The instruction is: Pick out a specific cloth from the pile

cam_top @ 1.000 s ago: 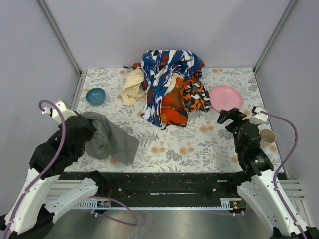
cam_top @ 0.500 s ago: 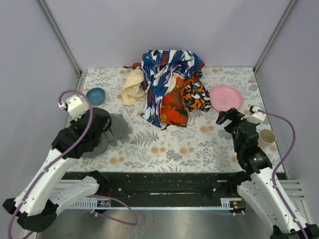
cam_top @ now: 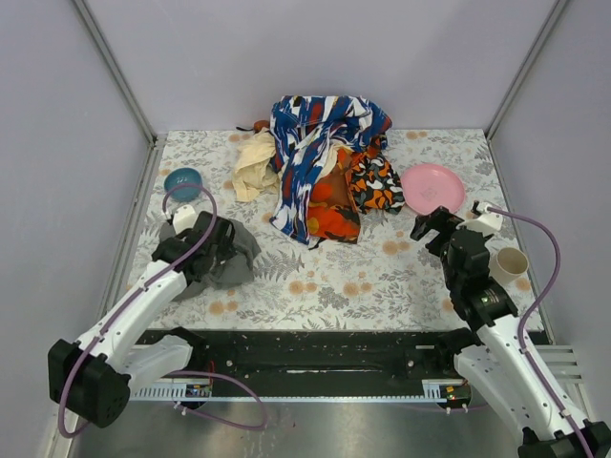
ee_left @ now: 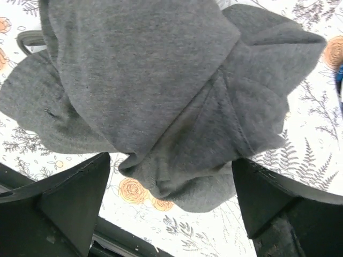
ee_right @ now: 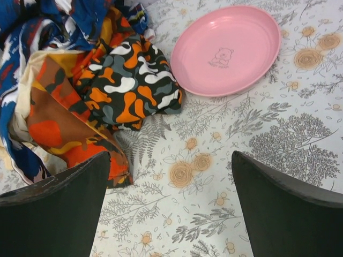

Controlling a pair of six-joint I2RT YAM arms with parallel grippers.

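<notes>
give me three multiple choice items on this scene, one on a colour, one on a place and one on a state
1. The plate right of the pile is: A pink; B green; C yellow.
2. The grey cloth lies: A on top of the pile; B on the plate; C on the table, left of the pile and apart from it.
3. The left jaws are: A shut on the grey cloth; B open above the grey cloth; C shut on the plate.

Answers:
1 A: the top view and the right wrist view both show it pink.
2 C: bare table shows between the cloth and the pile.
3 B: the left wrist view shows them wide apart with the cloth under them.
</notes>
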